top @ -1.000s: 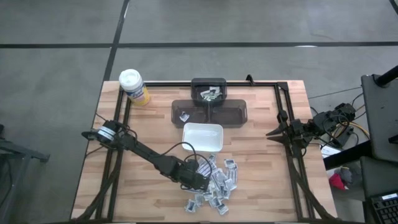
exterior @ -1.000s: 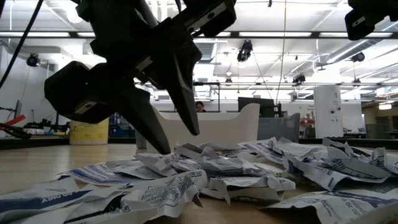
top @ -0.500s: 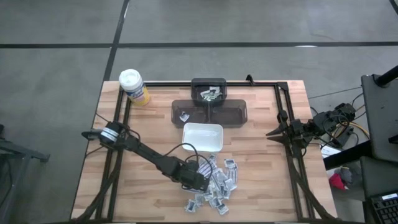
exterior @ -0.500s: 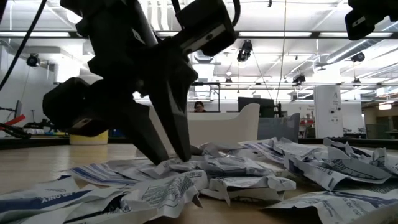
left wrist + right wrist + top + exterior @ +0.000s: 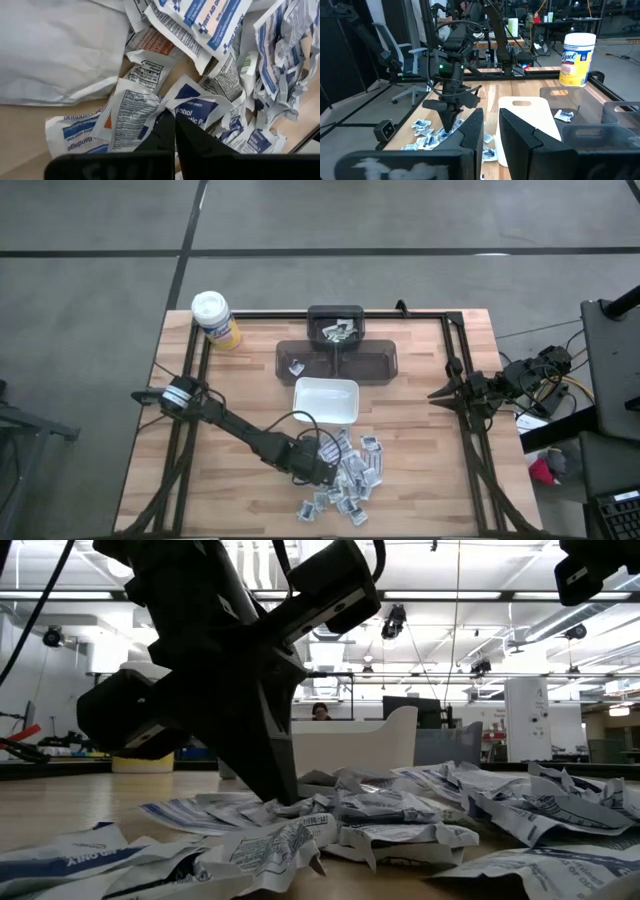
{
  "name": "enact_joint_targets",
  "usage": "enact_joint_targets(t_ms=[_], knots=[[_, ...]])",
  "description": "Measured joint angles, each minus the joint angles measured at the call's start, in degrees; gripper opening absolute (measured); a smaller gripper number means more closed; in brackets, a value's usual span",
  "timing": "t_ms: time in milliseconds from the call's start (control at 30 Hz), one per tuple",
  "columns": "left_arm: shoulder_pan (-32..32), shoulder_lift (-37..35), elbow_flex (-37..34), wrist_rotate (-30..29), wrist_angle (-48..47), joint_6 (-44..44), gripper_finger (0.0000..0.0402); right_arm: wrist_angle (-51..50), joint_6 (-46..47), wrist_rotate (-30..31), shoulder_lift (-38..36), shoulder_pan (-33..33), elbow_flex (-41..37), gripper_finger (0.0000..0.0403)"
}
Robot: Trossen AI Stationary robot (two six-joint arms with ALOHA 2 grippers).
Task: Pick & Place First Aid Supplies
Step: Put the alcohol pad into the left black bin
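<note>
The first aid supplies are a heap of small white packets with blue and reddish print, lying on the wooden table near its front edge, just in front of the white dish. My left gripper points steeply down into the heap's left side and is shut on a packet. My right gripper waits at the table's right edge, level and open, with nothing between its fingers. My left gripper pinches a crumpled edge of a white packet with a blue label between its two fingertips; the edge of a neighbouring packet with black print bunches at the same spot. The fingers come from above, slanting down. The packet still lies on the heap.
A dark tray with one stray packet stands behind the dish, and a dark bin with several packets behind that. A yellow canister stands at the far left corner. Bare wood lies left of the heap.
My left gripper has shut: its fingers stood apart over the heap's left side, came down onto the packets and closed together. The packets at the fingertips have bunched up slightly.
</note>
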Motion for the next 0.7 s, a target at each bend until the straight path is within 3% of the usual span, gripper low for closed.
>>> enact_joint_targets(t_ms=[533, 700], knots=[[0.02, -6.11, 1.26, 0.62, -5.72, 6.32, 0.0000, -0.02, -0.24, 0.00, 0.00, -0.02, 0.02, 0.0059], [0.14, -10.89, 1.21, -4.91, -7.17, 10.30, 0.0000, -0.02, -0.20, -0.02, 0.00, 0.00, 0.01, 0.0059]])
